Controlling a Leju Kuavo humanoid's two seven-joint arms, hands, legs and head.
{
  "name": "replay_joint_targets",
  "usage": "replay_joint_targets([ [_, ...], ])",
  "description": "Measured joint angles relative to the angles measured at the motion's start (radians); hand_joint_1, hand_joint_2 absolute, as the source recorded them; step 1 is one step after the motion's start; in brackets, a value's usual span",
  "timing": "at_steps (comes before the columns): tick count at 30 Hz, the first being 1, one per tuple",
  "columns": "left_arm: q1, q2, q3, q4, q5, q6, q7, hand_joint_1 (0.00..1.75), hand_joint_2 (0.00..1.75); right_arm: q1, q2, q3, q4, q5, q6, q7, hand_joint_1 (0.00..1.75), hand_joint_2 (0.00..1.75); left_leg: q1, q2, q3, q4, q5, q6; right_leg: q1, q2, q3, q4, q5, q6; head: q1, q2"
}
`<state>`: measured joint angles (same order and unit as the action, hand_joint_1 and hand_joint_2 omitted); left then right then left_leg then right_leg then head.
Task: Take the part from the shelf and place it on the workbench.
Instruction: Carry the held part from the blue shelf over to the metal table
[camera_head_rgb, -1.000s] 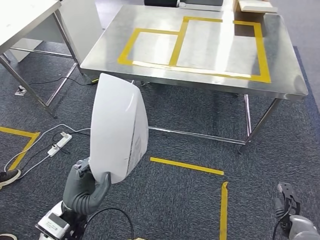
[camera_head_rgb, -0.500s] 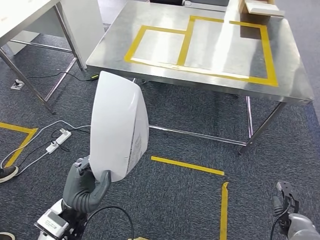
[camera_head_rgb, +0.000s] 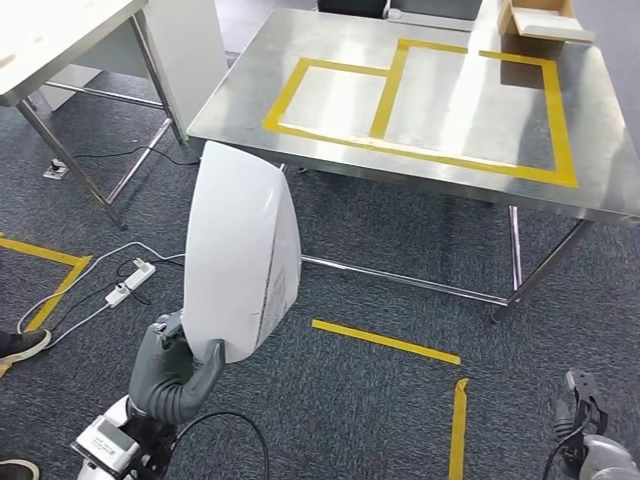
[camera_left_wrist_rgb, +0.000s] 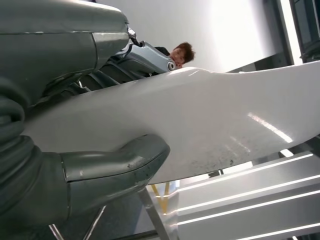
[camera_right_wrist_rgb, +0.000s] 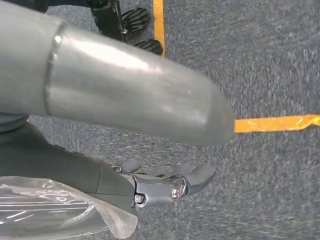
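Observation:
My left hand (camera_head_rgb: 172, 372) grips the lower edge of a large white curved shell part (camera_head_rgb: 240, 250) and holds it upright in front of me, short of the workbench. In the left wrist view the thumb (camera_left_wrist_rgb: 113, 167) presses against the part (camera_left_wrist_rgb: 196, 120) from one side, with the other fingers behind it. The steel workbench (camera_head_rgb: 453, 185) stands ahead, marked with yellow tape rectangles (camera_head_rgb: 392, 90). My right hand (camera_head_rgb: 577, 410) hangs low at the lower right; in the right wrist view its fingers (camera_right_wrist_rgb: 166, 182) lie stretched out over the carpet with nothing in them.
A cardboard box (camera_head_rgb: 540, 20) sits at the bench's far right corner. Another table (camera_head_rgb: 60, 40) stands to the left, with a power strip and cables (camera_head_rgb: 124, 285) on the carpet. Yellow floor tape (camera_head_rgb: 385, 342) lies before the bench. A person's shoe (camera_head_rgb: 19, 345) is at the left edge.
The whole view has shifted: the workbench now sits further right and lower in the picture, so the camera has moved. My left hand holds the part the same way.

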<state>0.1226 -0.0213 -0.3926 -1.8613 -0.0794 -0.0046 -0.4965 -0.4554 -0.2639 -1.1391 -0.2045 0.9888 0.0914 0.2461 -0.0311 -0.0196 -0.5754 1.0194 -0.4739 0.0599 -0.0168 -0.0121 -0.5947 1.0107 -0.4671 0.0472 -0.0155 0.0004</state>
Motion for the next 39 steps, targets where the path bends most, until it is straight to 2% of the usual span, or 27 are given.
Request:
replay_joint_targets([
  [2,0.000,0.000,0.000,0.000,0.000,0.000,0.001,1.75,1.75,0.000,0.000,-0.006,0.000,-0.004,-0.004,0.002,0.00,0.00,0.001,0.003,0.000,0.001,-0.005,-0.010,-0.002,0.005,0.006,-0.005,-0.001,-0.009,0.001,0.000],
  [4,-0.001,0.000,0.000,0.000,0.000,0.000,0.001,1.75,1.75,0.001,0.001,-0.010,0.000,-0.007,-0.006,0.002,0.00,0.00,0.003,0.006,-0.012,0.037,-0.030,-0.025,-0.007,0.009,0.013,-0.009,-0.002,-0.020,-0.003,0.000],
  [5,-0.001,0.000,0.000,0.000,0.000,0.000,0.001,1.75,1.75,0.001,0.001,-0.012,0.000,-0.007,-0.007,0.002,0.00,0.00,0.007,0.006,-0.033,0.084,-0.055,-0.033,-0.009,0.011,0.017,-0.010,-0.004,-0.024,-0.005,0.000],
  [7,-0.001,0.000,0.000,0.001,0.000,0.000,0.001,1.75,1.75,0.002,0.001,-0.015,0.000,-0.008,-0.007,0.002,0.00,0.00,0.017,0.007,-0.102,0.220,-0.109,-0.046,-0.010,0.014,0.023,-0.010,-0.009,-0.030,-0.007,0.000],
  [8,0.000,0.001,0.000,0.001,0.000,0.000,0.002,1.75,1.75,0.002,0.001,-0.017,0.000,-0.008,-0.007,0.002,0.00,0.00,0.022,0.007,-0.133,0.272,-0.121,-0.050,-0.010,0.017,0.025,-0.010,-0.011,-0.031,-0.007,0.000],
  [9,0.000,0.001,0.000,0.001,0.000,0.000,0.002,1.75,1.75,0.003,0.002,-0.018,0.000,-0.009,-0.007,0.002,0.00,0.00,0.026,0.007,-0.149,0.292,-0.114,-0.054,-0.011,0.020,0.028,-0.010,-0.013,-0.030,-0.007,0.000],
  [10,0.000,0.002,0.000,0.001,0.000,0.000,0.002,1.75,1.75,0.003,0.002,-0.019,0.000,-0.009,-0.007,0.002,0.00,0.00,0.030,0.007,-0.145,0.272,-0.087,-0.056,-0.012,0.025,0.032,-0.010,-0.016,-0.028,-0.007,0.000],
  [12,0.000,0.002,0.000,0.001,0.000,0.000,0.003,1.75,1.75,0.003,0.002,-0.023,0.000,-0.010,-0.007,0.002,0.00,0.00,0.034,0.002,-0.094,0.145,-0.006,-0.056,-0.015,0.034,0.041,-0.010,-0.023,-0.022,-0.007,0.000],
  [13,0.000,0.002,0.000,0.001,0.000,0.000,0.003,1.75,1.75,0.002,0.002,-0.024,0.000,-0.011,-0.007,0.002,0.00,0.00,0.034,-0.004,-0.065,0.081,0.020,-0.054,-0.015,0.039,0.044,-0.009,-0.026,-0.017,-0.007,0.000],
  [14,0.000,0.002,0.000,0.002,0.000,0.000,0.004,1.75,1.75,0.001,0.002,-0.026,0.000,-0.011,-0.007,0.002,0.00,0.00,0.034,-0.008,-0.045,0.036,0.032,-0.052,-0.015,0.044,0.044,-0.009,-0.028,-0.011,-0.007,0.000],
  [17,-0.001,0.001,0.000,0.002,0.000,0.000,0.005,1.75,1.75,0.002,0.002,-0.028,0.000,-0.012,-0.007,0.002,0.00,0.00,0.031,-0.008,-0.032,0.004,0.026,-0.038,-0.018,0.052,0.038,-0.015,-0.029,0.008,-0.006,0.000],
  [19,-0.002,-0.001,0.000,0.002,0.000,0.000,0.006,1.75,1.75,0.002,0.002,-0.030,0.000,-0.013,-0.008,0.002,0.00,0.00,0.032,0.003,-0.025,-0.007,0.029,-0.024,-0.019,0.043,0.026,0.004,-0.044,0.016,-0.004,0.000],
  [20,-0.002,-0.002,0.000,0.002,0.000,-0.001,0.007,1.75,1.75,0.001,0.002,-0.031,0.000,-0.014,-0.008,0.002,0.00,0.00,0.032,0.009,-0.021,-0.012,0.030,-0.017,-0.018,0.036,0.005,0.042,-0.065,0.017,-0.002,0.000],
  [22,-0.002,-0.005,0.000,0.002,0.000,-0.002,0.010,1.75,1.75,0.000,0.002,-0.033,0.000,-0.016,-0.008,0.002,0.00,0.00,0.028,0.023,-0.019,-0.013,0.026,-0.007,-0.015,0.023,-0.062,0.171,-0.121,0.017,0.002,0.000],
  [23,-0.002,-0.005,0.000,0.003,0.000,-0.002,0.011,1.75,1.75,0.001,0.002,-0.035,0.000,-0.019,-0.008,0.002,0.00,0.00,0.025,0.030,-0.018,-0.013,0.024,-0.005,-0.014,0.022,-0.097,0.232,-0.140,0.017,0.002,0.000],
  [24,-0.001,-0.005,0.000,0.003,0.000,-0.002,0.012,1.75,1.75,0.003,0.002,-0.036,0.001,-0.021,-0.009,0.002,0.00,0.00,0.023,0.038,-0.017,-0.013,0.022,-0.003,-0.014,0.021,-0.119,0.264,-0.141,0.017,0.002,0.000],
  [25,-0.001,-0.005,0.000,0.003,0.000,-0.002,0.012,1.75,1.75,0.005,0.002,-0.038,0.001,-0.023,-0.009,0.002,0.00,0.00,0.020,0.045,-0.015,-0.012,0.020,-0.002,-0.014,0.019,-0.122,0.259,-0.124,0.016,0.002,0.000],
  [26,-0.001,-0.006,0.000,0.003,0.000,-0.002,0.012,1.75,1.75,0.006,0.002,-0.041,0.001,-0.025,-0.010,0.002,0.00,0.00,0.019,0.054,-0.012,-0.011,0.016,-0.003,-0.013,0.011,-0.101,0.211,-0.088,0.015,0.002,0.000],
  [28,-0.002,-0.006,0.000,0.004,0.000,-0.002,0.012,1.75,1.75,0.003,0.002,-0.046,0.001,-0.029,-0.012,0.002,0.00,0.00,0.015,0.070,-0.005,-0.005,0.006,-0.010,-0.005,-0.035,-0.036,0.074,-0.025,0.010,0.003,0.000],
  [29,-0.002,-0.006,0.000,0.004,0.000,-0.002,0.012,1.75,1.75,0.000,0.003,-0.049,0.002,-0.031,-0.013,0.002,0.00,0.00,0.012,0.078,-0.002,-0.001,0.001,-0.015,-0.001,-0.053,-0.011,0.026,-0.010,0.005,0.004,0.000],
  [30,-0.002,-0.007,0.000,0.004,0.000,-0.002,0.012,1.75,1.75,-0.002,0.004,-0.050,0.002,-0.032,-0.014,0.002,0.00,0.00,0.009,0.087,-0.001,0.002,-0.002,-0.019,0.003,-0.065,0.001,0.005,-0.007,0.000,0.004,0.000],
  [32,-0.002,-0.007,0.000,0.004,-0.001,-0.002,0.012,1.75,1.75,-0.002,0.005,-0.053,0.002,-0.033,-0.015,0.006,0.00,0.00,0.007,0.104,0.001,0.004,-0.007,-0.025,0.005,-0.048,0.003,0.004,-0.007,-0.011,0.004,0.000],
  [34,-0.003,-0.006,0.000,0.004,-0.002,-0.003,0.012,1.75,1.75,-0.001,0.006,-0.055,0.002,-0.031,-0.013,0.020,0.00,0.00,0.011,0.089,-0.003,0.022,-0.025,-0.036,0.001,-0.032,0.004,0.002,-0.005,-0.019,0.003,0.000],
  [35,-0.004,-0.006,0.000,0.004,-0.002,-0.004,0.012,1.75,1.75,-0.002,0.006,-0.056,0.002,-0.029,-0.011,0.030,0.00,0.00,0.015,0.070,-0.016,0.056,-0.046,-0.043,-0.001,-0.024,0.005,0.001,-0.005,-0.023,0.003,0.000],
  [37,-0.004,-0.006,0.000,0.004,-0.002,-0.006,0.012,1.75,1.75,-0.002,0.006,-0.056,0.002,-0.026,-0.008,0.045,0.00,0.00,0.022,0.036,-0.071,0.177,-0.107,-0.054,-0.003,-0.011,0.006,0.001,-0.005,-0.029,0.001,0.000],
  [38,-0.003,-0.006,-0.001,0.005,-0.002,-0.008,0.012,1.75,1.75,0.000,0.006,-0.056,0.002,-0.026,-0.007,0.050,0.00,0.00,0.023,0.030,-0.103,0.242,-0.131,-0.056,-0.003,-0.005,0.006,0.001,-0.006,-0.030,0.001,0.000],
  [39,-0.002,-0.006,-0.001,0.006,-0.002,-0.009,0.012,1.75,1.75,0.003,0.006,-0.056,0.002,-0.027,-0.007,0.052,0.00,0.00,0.024,0.029,-0.125,0.282,-0.139,-0.056,-0.003,0.001,0.007,0.001,-0.006,-0.030,0.001,0.000],
])
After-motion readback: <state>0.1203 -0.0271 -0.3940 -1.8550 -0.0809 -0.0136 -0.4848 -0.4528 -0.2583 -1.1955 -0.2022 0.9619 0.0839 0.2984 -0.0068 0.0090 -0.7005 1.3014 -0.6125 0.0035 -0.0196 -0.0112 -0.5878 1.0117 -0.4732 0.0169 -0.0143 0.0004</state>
